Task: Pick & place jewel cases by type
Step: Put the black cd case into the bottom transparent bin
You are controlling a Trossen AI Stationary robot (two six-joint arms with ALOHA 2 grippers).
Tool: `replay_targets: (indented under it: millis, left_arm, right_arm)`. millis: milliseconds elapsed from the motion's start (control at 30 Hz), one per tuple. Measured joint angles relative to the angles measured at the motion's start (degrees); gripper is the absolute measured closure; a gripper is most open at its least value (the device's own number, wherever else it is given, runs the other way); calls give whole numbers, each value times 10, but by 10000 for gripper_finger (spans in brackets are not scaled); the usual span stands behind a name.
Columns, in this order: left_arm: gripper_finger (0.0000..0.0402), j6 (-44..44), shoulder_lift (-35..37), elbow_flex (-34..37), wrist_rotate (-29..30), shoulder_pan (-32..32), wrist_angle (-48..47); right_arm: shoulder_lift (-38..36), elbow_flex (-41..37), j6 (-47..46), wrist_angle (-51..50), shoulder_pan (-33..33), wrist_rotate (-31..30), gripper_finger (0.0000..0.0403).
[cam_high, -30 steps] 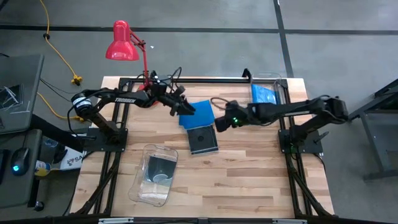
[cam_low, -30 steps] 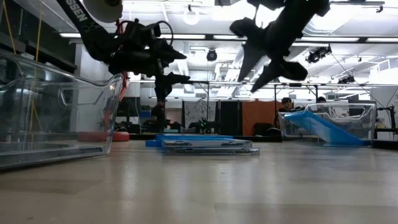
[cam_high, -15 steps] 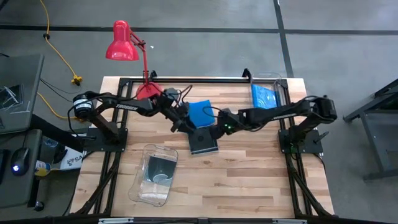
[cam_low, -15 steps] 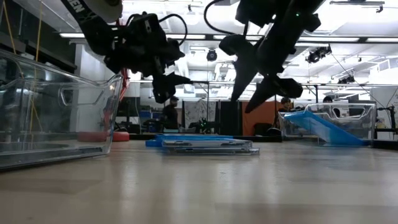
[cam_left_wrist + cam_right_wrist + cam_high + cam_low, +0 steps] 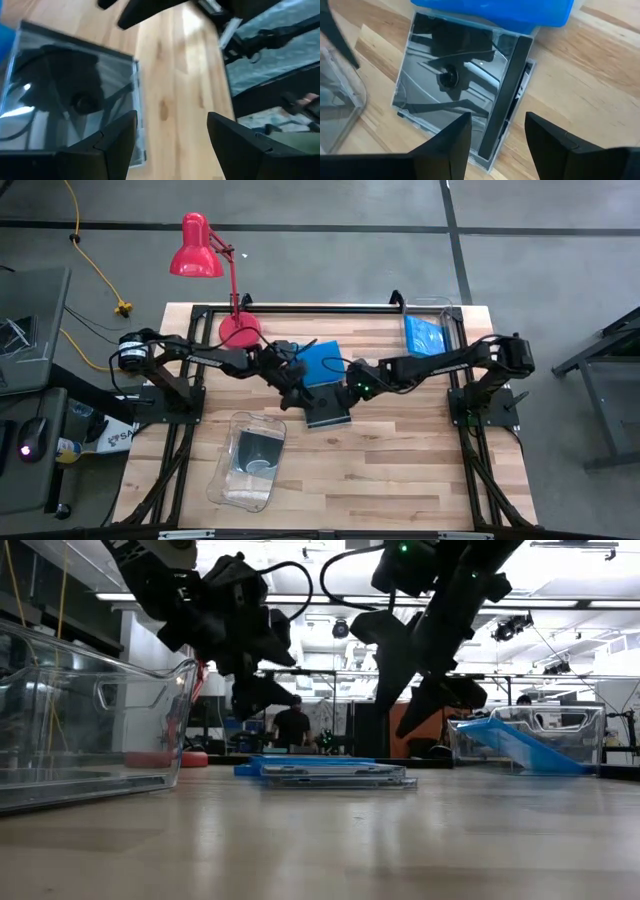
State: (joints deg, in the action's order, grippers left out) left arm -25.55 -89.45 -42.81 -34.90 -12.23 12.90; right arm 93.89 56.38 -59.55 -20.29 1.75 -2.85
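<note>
Jewel cases lie mid-table: one dark case (image 5: 327,408) rests flat on another, with a blue case (image 5: 322,361) just behind it overlapping its far edge. More blue cases (image 5: 424,332) sit in the clear bin (image 5: 455,315) at the far right corner; another dark case (image 5: 258,450) lies in the near bin (image 5: 226,485). We hold the left gripper (image 5: 292,396) and the right gripper (image 5: 350,388) above the dark case's opposite sides, both with fingers parted and holding nothing. We judge the step to be picking this dark case: descend level, straddle one edge squarely, and avoid dragging the blue case. We find the brand name TROSSEN on the left arm in these views.
</note>
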Motion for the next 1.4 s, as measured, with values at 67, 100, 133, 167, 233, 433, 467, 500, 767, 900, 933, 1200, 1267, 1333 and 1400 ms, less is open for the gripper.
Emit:
replay_targets:
  millis: [67,100,133,167,233,433,467,500,767,900,933,1200,1267,1333,1400]
  left_arm:
    - [163,-1,0,0,19,3,-12]
    - [163,-2,0,0,30,4,-18]
    - [163,-2,0,0,40,4,-24]
    - [163,-3,0,0,48,4,-31]
    - [163,-7,0,0,66,4,-41]
    - [163,-17,0,0,119,3,-56]
    - [163,-20,0,0,126,3,-56]
    - [163,-22,0,0,131,3,-56]
    - [163,-67,0,0,193,4,-74]
    - [163,-95,0,0,201,4,-70]
    - [163,-103,0,0,201,4,-71]
    - [163,-209,0,0,236,40,-95]
    - [163,-233,0,0,255,48,-111]
    - [163,-254,0,0,272,52,-126]
    - [163,-267,0,0,283,52,-142]
  right_arm:
    - [1,0,0,0,-4,-2,230]
    - [1,0,1,0,-6,-5,227]
    - [1,0,2,1,-9,-9,224]
    - [1,0,2,0,-10,-12,221]
    - [1,0,2,0,-15,-13,214]
    - [1,0,-8,0,-29,-27,198]
    - [1,0,-13,-1,-31,-28,196]
    - [1,0,-18,-1,-34,-30,195]
    - [9,0,-40,-5,-50,-52,194]
    - [16,0,-52,-3,-49,-51,193]
    - [18,0,-52,-3,-49,-51,194]
    - [18,0,-52,-6,-49,-57,194]
    - [18,0,-59,-8,-49,-58,194]
    - [18,0,-60,-9,-49,-61,194]
    - [18,0,-61,-10,-49,-64,194]
